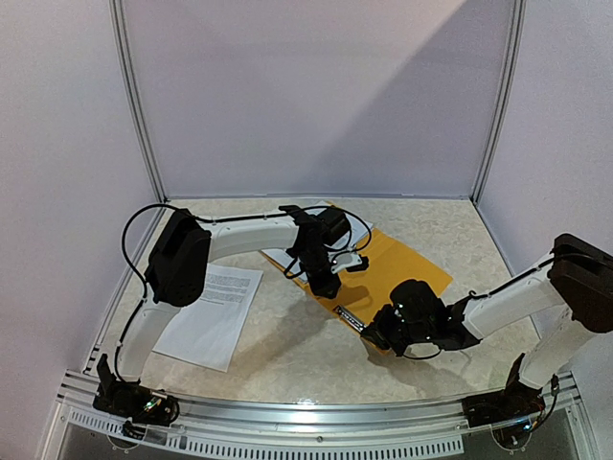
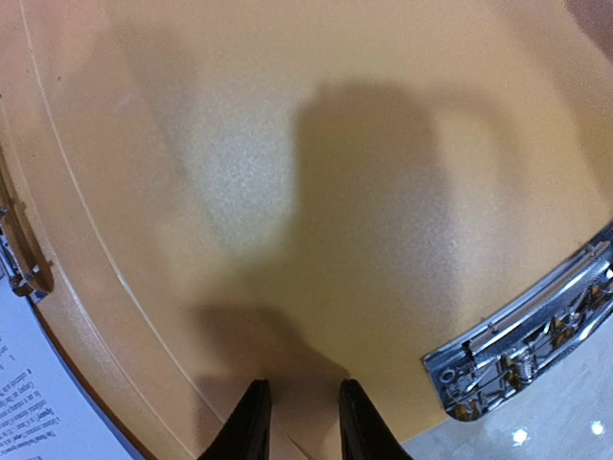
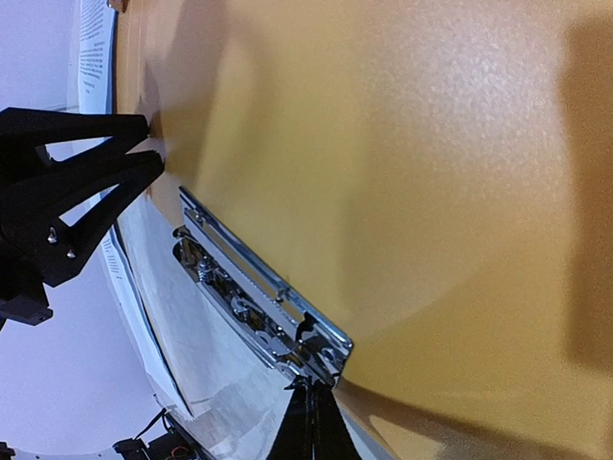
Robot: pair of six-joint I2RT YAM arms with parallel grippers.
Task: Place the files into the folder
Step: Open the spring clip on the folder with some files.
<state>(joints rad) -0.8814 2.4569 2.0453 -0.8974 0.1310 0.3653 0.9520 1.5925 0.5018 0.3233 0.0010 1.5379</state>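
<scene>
The orange-yellow folder (image 1: 407,261) lies on the table, with its metal clip (image 1: 349,319) at the near edge. My left gripper (image 1: 324,285) stands on the folder's left part. In the left wrist view its jaws (image 2: 305,407) are a little apart and the tips rest on the orange surface (image 2: 287,172), with nothing between them. My right gripper (image 1: 376,337) is shut, and its tips (image 3: 314,398) touch the near end of the clip (image 3: 259,297). The files (image 1: 215,309), white printed sheets, lie on the table left of the folder. A corner of a printed sheet shows beside the folder (image 2: 38,407).
A further white sheet (image 1: 308,207) peeks out behind the left arm at the folder's far corner. Pale walls with metal posts (image 1: 136,105) close the table on three sides. A metal rail (image 1: 316,417) runs along the near edge.
</scene>
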